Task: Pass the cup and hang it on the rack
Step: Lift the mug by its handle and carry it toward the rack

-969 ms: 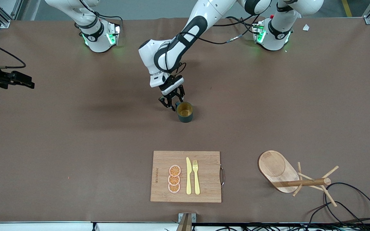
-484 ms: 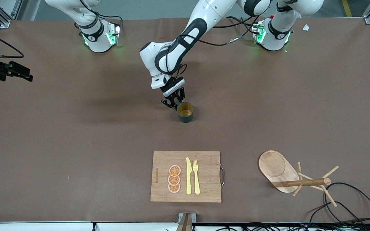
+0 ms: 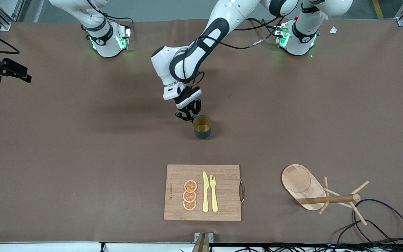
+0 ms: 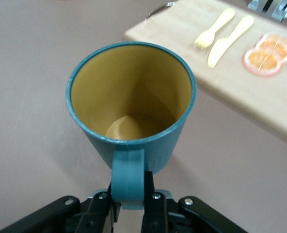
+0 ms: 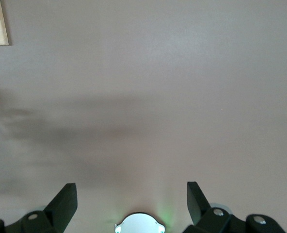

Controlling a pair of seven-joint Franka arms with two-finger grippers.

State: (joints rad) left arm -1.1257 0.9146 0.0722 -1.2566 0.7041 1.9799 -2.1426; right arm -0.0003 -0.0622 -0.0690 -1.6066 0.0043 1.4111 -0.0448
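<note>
The left claw [image 3: 190, 116] is down at the middle of the brown bench [image 3: 82, 147], its fingers [image 4: 151, 204] clamped together on the small side handle of the cup [image 3: 202, 127]. The teal cup stands upright with its yellowish-brown inside showing; whether its bottom touches the bench cannot be told. In the left wrist view the handle [image 4: 128, 177] sits squeezed between the two black fingers, the cup's open mouth just past them. Nearer to the front camera than the cup lies a wooden cutting board [image 3: 203, 192] carrying three orange slices [image 3: 189, 195], a yellow knife [image 3: 205, 192] and a yellow fork [image 3: 213, 193]. The rack [image 3: 318, 194] stands near the front edge toward the left arm's end of the bench, well apart from the cup, its thin pegs bare; black cables [image 3: 383, 224] trail beside it. The right claw [image 3: 7, 69] waits over the edge of the bench at the right arm's end, its fingers [image 5: 63, 204] spread wide apart over bare surface and holding nothing.
</note>
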